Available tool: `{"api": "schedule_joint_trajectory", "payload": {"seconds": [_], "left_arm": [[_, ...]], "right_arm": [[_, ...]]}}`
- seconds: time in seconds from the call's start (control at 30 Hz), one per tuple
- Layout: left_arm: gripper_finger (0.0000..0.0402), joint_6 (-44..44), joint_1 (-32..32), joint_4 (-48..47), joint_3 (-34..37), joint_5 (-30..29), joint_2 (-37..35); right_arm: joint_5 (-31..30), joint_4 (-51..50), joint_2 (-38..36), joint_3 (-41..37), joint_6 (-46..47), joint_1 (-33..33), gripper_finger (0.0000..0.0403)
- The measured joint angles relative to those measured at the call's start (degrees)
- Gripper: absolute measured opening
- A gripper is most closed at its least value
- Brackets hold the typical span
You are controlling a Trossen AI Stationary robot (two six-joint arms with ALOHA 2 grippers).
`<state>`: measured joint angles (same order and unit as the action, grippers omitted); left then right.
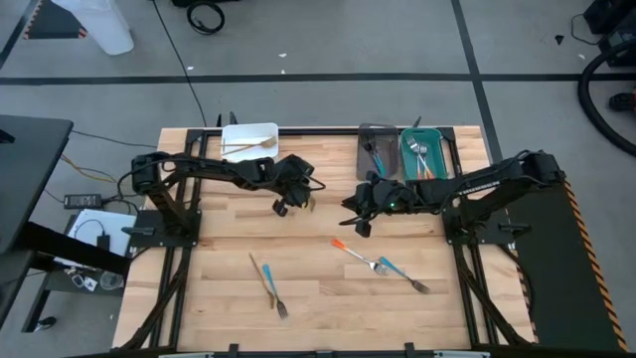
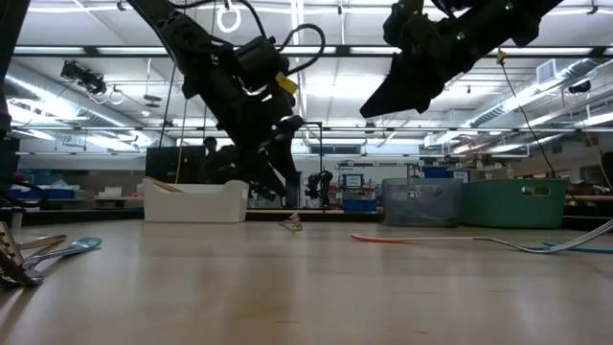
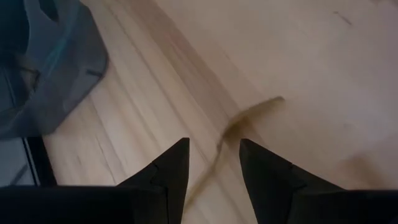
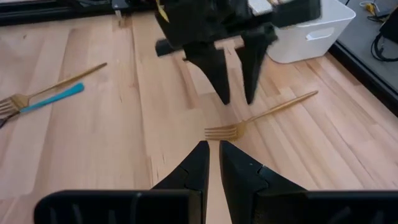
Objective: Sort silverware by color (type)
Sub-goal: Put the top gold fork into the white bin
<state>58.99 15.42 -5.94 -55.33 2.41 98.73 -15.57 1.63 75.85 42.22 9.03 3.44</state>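
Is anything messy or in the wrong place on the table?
Nothing is broken or spilled. A gold fork lies alone on the wood under the open left pincer, and a few more forks lie loose near the front, not yet in the bins.

Blurred gold fork [image 3: 239, 127] under left pincer [image 3: 214, 163]

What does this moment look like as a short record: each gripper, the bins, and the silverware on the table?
left gripper: fingers open, above the thin gold fork on the wooden table, near the white bin
right gripper: fingers nearly closed, nothing held, beside the grey bin
teal bin: holds utensils
loose at front: gold fork crossed with blue-handled utensil; orange-handled fork; blue-handled fork
task: unfinished
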Motion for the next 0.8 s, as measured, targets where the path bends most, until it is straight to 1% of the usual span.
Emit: {"api": "schedule_joint_trajectory", "payload": {"seconds": [0.1,0.2,0.43,0.63,0.73,0.8], "left_arm": [[0.0150,0.8,1.3,1.9,0.0,3.0,1.8],[0.0150,1.0,2.8,2.4,0.0,4.3,2.8],[0.0148,1.6,6.7,2.8,0.0,9.7,3.8],[0.0134,2.2,7.3,1.7,-1.6,10.4,7.1],[0.0127,2.3,7.3,1.2,-4.0,10.4,9.6],[0.0124,1.9,7.4,-1.4,-5.8,10.4,10.9]], "right_arm": [[0.0,0.5,0.6,0.0,0.0,0.0,0.0048],[0.0,0.5,0.9,0.0,0.0,0.0,0.0048],[0.2,1.7,0.9,0.0,-0.1,0.0,0.0048],[0.2,2.1,0.9,0.0,-0.5,0.0,0.0048],[0.2,2.7,0.9,0.0,-1.1,0.1,0.0048],[0.2,2.6,0.9,0.0,-1.2,0.1,0.0048]]}}
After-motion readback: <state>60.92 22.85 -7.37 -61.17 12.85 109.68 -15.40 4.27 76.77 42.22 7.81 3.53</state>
